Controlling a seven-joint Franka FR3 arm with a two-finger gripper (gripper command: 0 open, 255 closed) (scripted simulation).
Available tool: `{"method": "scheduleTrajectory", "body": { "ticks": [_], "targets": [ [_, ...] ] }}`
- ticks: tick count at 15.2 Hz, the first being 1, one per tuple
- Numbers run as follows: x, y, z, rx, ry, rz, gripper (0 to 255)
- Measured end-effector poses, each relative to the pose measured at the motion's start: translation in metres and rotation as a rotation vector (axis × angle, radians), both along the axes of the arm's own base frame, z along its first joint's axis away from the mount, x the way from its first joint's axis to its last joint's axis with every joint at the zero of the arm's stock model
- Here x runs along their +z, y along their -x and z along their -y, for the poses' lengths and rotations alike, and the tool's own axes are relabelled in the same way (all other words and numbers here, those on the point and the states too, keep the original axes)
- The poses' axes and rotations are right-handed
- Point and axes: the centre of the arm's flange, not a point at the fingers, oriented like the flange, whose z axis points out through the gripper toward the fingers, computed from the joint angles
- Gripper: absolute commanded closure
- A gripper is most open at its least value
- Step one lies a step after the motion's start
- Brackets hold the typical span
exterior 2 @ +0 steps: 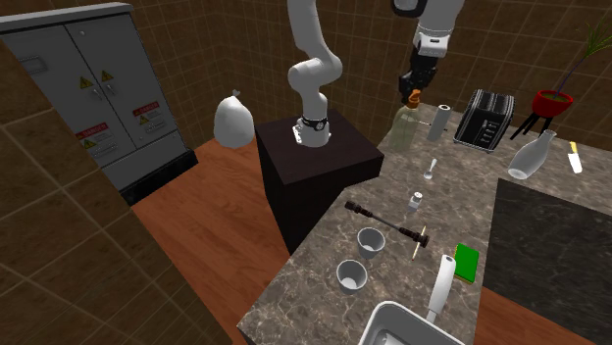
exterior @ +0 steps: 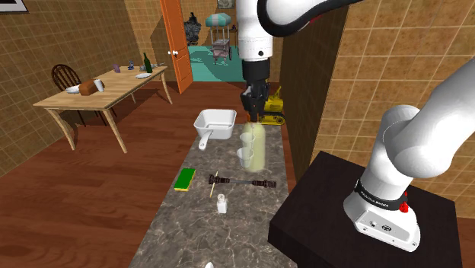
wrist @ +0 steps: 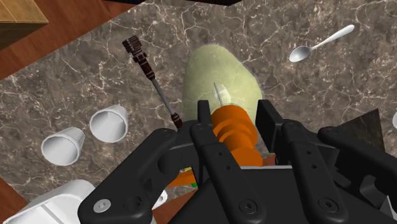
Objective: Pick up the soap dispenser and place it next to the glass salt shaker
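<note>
The soap dispenser (exterior: 257,146) is a pale yellow-green bottle (wrist: 219,73) with an orange pump (wrist: 234,130). It hangs upright in my gripper, lifted above the counter. My gripper (exterior: 253,103) (exterior 2: 414,88) (wrist: 234,113) comes down from above, and its black fingers (wrist: 203,121) clasp the pump neck from both sides. The bottle's base does not touch the counter. The small clear salt shaker (exterior: 221,203) (exterior 2: 416,203) with a white cap stands apart from the bottle, by one end of a dark rod-like tool (exterior: 240,182) (exterior 2: 387,222) (wrist: 151,73).
Two white cups (exterior: 245,154) (exterior 2: 370,241) (wrist: 108,122) and a white pan (exterior: 214,124) (exterior 2: 407,328) sit beyond the bottle. A green sponge (exterior: 183,179) (exterior 2: 466,263), a spoon (wrist: 318,46), a black rack (exterior 2: 484,120) and a white vase (exterior 2: 533,157) share the marble counter (exterior: 183,236).
</note>
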Motion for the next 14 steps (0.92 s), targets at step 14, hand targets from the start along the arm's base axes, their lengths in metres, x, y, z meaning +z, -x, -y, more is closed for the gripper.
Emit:
{"method": "scheduleTrajectory", "body": {
  "ticks": [14],
  "targets": [
    [-0.074,-0.001,-0.002,0.000,0.000,0.000,255]
  ]
}}
